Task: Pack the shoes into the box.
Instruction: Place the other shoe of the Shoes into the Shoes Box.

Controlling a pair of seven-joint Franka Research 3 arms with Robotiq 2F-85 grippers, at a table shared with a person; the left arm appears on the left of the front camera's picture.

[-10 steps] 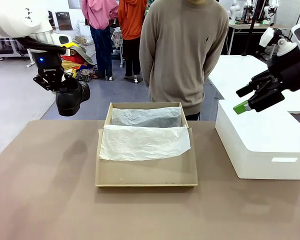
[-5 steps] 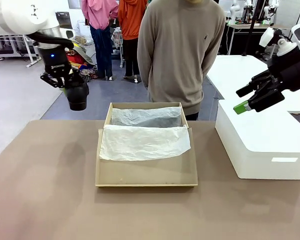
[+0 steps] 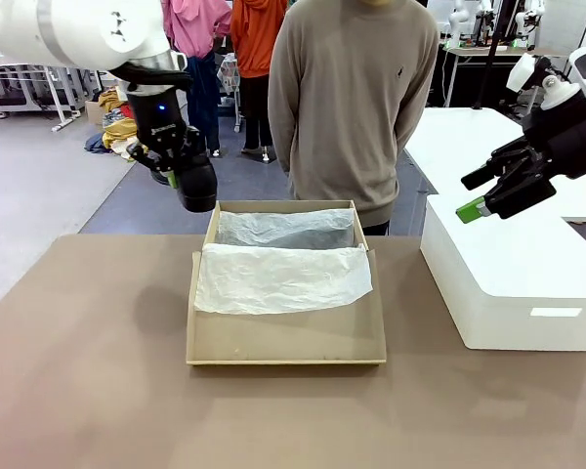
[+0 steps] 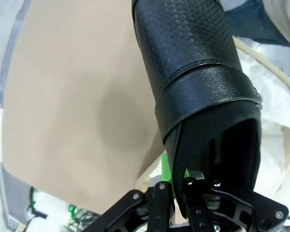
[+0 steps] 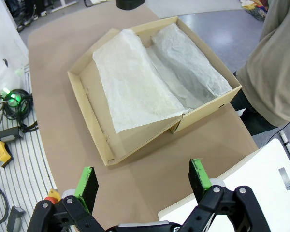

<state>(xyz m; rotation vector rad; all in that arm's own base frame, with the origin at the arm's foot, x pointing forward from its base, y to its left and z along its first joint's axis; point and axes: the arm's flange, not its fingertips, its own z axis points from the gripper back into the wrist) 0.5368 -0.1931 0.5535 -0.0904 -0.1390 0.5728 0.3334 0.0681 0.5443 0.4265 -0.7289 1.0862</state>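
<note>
One black shoe (image 3: 195, 184) hangs toe-down in the air just beyond the far left corner of the box (image 3: 285, 350), with my left gripper (image 3: 173, 166) shut on its heel end. The left wrist view has the shoe (image 4: 198, 82) running up from my left gripper (image 4: 176, 186), above the table and the box's edge. The box is brown cardboard, open and lined with white tissue paper (image 3: 283, 278). My right gripper (image 3: 470, 195) hangs open and empty above the white bin; in the right wrist view the box (image 5: 87, 116) lies beyond its spread fingers (image 5: 143, 182).
A large white bin (image 3: 508, 283) stands right of the box. A person (image 3: 356, 98) stands at the far edge behind the box, arms behind the back. Bare brown table (image 3: 88, 371) lies left of and in front of the box.
My left arm has carried the shoe to the right, from well left of the box to its far left corner, turning it as it went. The right arm has not moved.
</note>
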